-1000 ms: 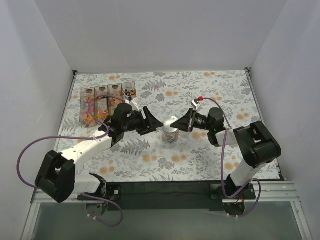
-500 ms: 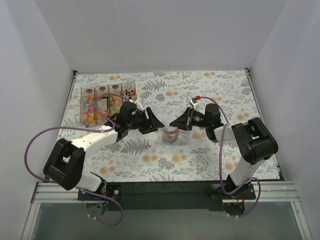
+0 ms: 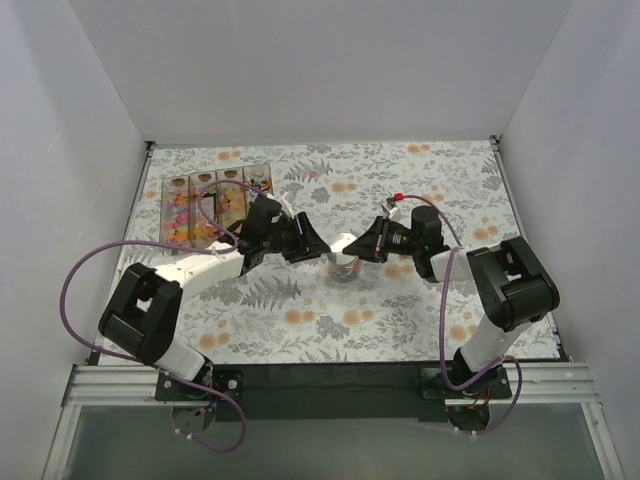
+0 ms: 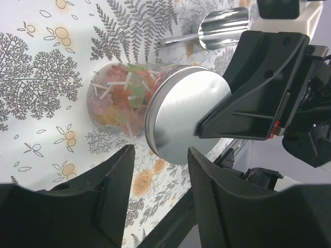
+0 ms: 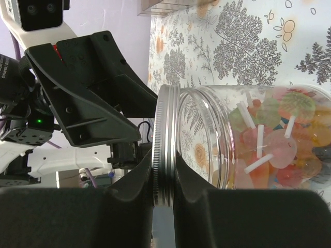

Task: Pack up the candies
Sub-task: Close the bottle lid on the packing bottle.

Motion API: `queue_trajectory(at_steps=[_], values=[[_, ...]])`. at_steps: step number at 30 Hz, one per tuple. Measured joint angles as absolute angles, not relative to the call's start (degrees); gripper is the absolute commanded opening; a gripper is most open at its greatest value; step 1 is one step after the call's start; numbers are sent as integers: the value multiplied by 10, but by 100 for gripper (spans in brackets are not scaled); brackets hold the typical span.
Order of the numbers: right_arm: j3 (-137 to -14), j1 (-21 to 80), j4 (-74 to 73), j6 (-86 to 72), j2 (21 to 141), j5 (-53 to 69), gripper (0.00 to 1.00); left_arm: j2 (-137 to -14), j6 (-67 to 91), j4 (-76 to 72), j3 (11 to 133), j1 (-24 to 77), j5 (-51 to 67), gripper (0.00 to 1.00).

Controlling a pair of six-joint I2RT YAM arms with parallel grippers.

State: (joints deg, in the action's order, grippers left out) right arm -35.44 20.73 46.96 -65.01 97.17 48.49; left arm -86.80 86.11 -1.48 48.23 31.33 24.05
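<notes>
A clear jar (image 3: 346,270) stands mid-table, filled with the candies (image 4: 120,101), mixed-colour sweets with white sticks. They also show in the right wrist view (image 5: 282,137). My right gripper (image 3: 362,246) is shut on the round metal lid (image 5: 165,144) by its rim and holds it at the jar's mouth (image 5: 207,139), slightly tilted. My left gripper (image 3: 311,245) is open and empty, just left of the jar. Its fingers (image 4: 111,199) frame the lid (image 4: 183,119) without touching it.
A row of clear bins (image 3: 205,205) with loose candies stands at the back left, behind the left arm. A metal scoop (image 4: 222,28) lies on the flowered cloth beyond the jar. The right gripper's black fingers (image 4: 258,88) crowd the jar's right side.
My left gripper has moved down and to the right, closer to the jar. My right gripper has kept hold of the lid and shifted slightly at the jar's mouth.
</notes>
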Motion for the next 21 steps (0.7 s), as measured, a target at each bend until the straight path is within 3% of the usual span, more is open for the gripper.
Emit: queue_trajectory(at_steps=[11,21], values=[[-354,205,417,-613,941,466,13,-878,846,-5,515,329,252,41],[-354,197,399,-603,934,465,21,-890,844,10,520,335,243,41]])
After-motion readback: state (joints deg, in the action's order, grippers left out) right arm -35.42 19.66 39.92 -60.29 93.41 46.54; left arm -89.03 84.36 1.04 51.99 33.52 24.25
